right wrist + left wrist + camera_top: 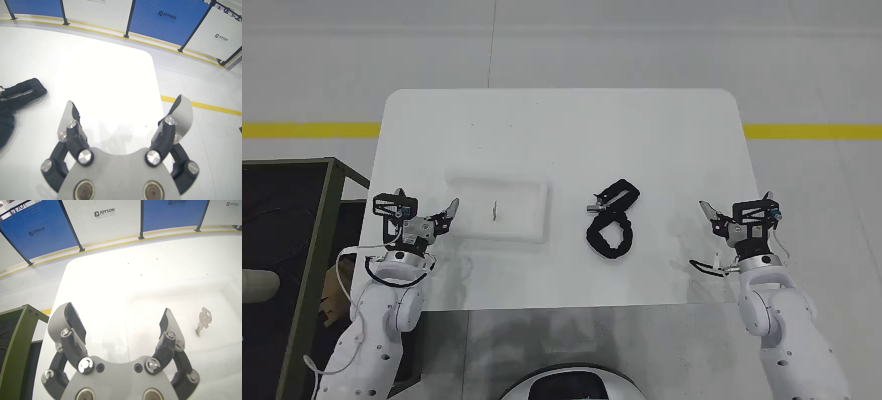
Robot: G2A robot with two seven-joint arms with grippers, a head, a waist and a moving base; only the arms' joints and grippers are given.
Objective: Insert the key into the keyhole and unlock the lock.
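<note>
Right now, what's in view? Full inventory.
key: 1, silver, standing on edge in the tray
tray: 1, white, left half of the table
lock: 1, black loop with a metal end, table centre
table: 1, white
frame: 1, green, beside the table's left edge
floor lines: several, yellow, past the table
panels: several, blue and white, behind the lines
left gripper: 1, grey and black, open, beside the tray
right gripper: 1, grey and black, open, near the table's right edge
</note>
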